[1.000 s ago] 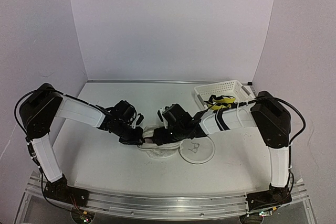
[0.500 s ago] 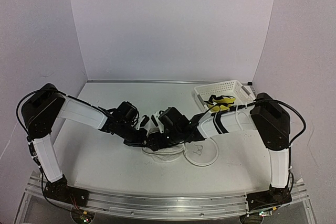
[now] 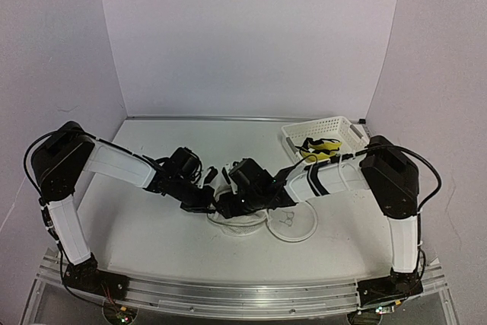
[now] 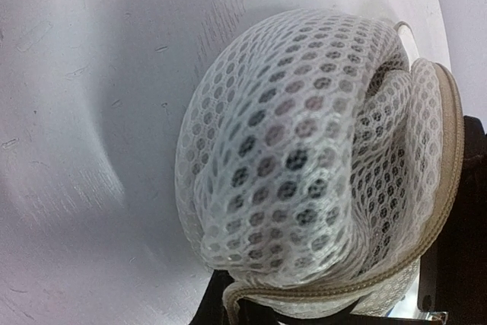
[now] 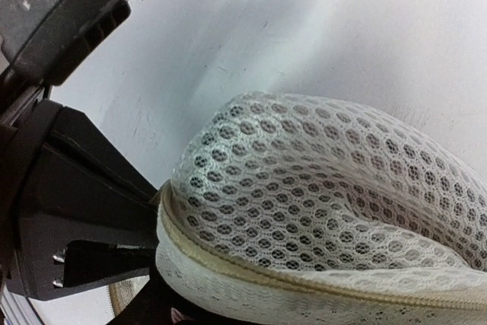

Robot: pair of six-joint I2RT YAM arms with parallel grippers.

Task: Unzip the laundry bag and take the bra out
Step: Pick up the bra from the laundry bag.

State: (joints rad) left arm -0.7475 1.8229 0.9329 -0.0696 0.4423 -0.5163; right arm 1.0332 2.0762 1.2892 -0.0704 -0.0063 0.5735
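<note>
Pinching laundry bag (image 4: 304, 165) at its zipper edge, left gripper (image 3: 208, 201) clamped shut — right gripper (image 3: 227, 205), opening unclear

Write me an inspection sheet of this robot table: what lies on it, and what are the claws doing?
Surface: white tabletop, faint scuffs.
Job's things: white mesh laundry bag mid-table, crumpled, beige zipper band showing; its flat round face lies beside it; bra not made out.
Clutter: white perforated plastic basket far right, a yellow-and-black item inside.
Grippers: left gripper shut on the bag's rim; right gripper at the bag, grip unclear.
Cables: black cables loop along both arms, none on the table.
Surroundings: pale lilac walls on three sides.
</note>
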